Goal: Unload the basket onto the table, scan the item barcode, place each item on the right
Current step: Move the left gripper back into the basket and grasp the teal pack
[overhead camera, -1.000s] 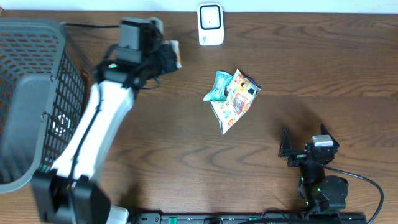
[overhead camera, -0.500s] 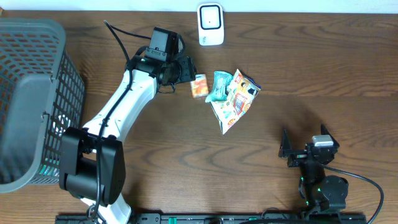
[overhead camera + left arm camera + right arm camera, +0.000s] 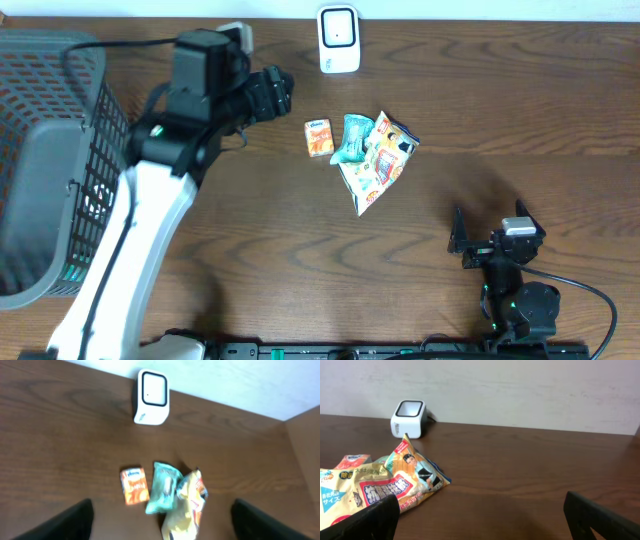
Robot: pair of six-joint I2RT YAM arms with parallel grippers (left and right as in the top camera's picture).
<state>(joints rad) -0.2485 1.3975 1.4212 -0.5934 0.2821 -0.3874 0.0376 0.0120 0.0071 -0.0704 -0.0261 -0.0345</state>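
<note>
A small orange box lies flat on the table, just left of a teal packet and a yellow snack bag. The white barcode scanner stands at the back edge. My left gripper hangs open and empty, up and left of the box. Its wrist view looks down on the scanner, the orange box and the teal packet between wide-spread fingers. My right gripper rests open and empty at the front right, looking across at the snack bag and scanner.
A grey mesh basket fills the left side of the table, right behind the left arm. Bare wood lies between the pile of items and the right gripper.
The left gripper carried the orange box to the right, set it down beside the teal packet, opened, and pulled back up and to the left. The right arm has not moved.
</note>
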